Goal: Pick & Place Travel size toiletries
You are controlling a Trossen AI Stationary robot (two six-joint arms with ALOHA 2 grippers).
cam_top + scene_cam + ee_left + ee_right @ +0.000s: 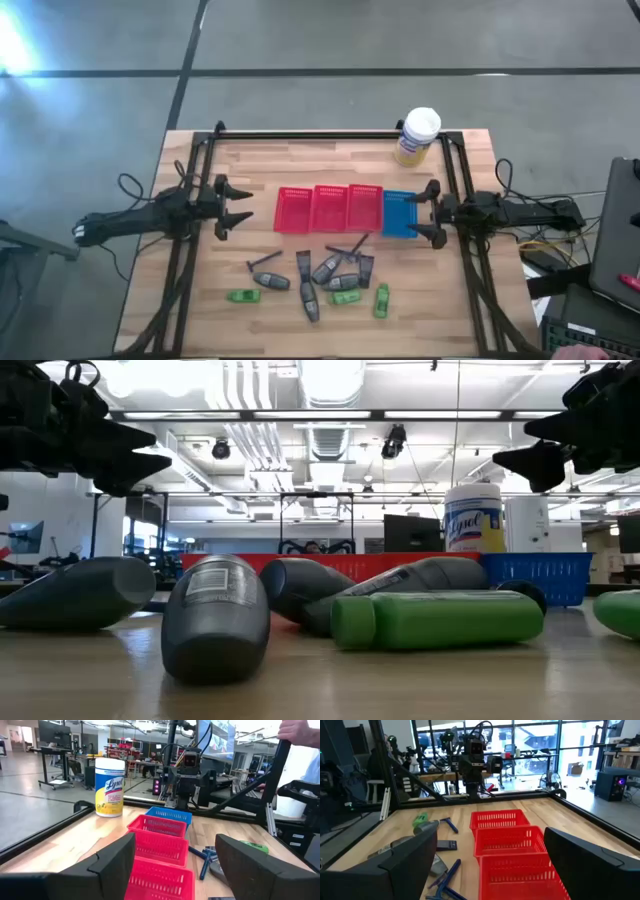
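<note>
The toiletries lie scattered on the table's near half [320,280]: dark grey bottles [215,618], bright green bottles [435,620] [241,296] and thin dark razors [449,823]. All rest on their sides on the wood. My left gripper [238,208] hovers open near the table's left edge, pointing right at the red baskets. My right gripper [432,211] hovers open beside the blue basket's right side, pointing left. Both are above the table and hold nothing.
Three red baskets [330,209] and one blue basket [399,213] stand in a row across the table's middle. A white-and-yellow canister [417,137] stands near the far right corner. A black frame rims the table. A person's hand [300,732] shows beyond the right side.
</note>
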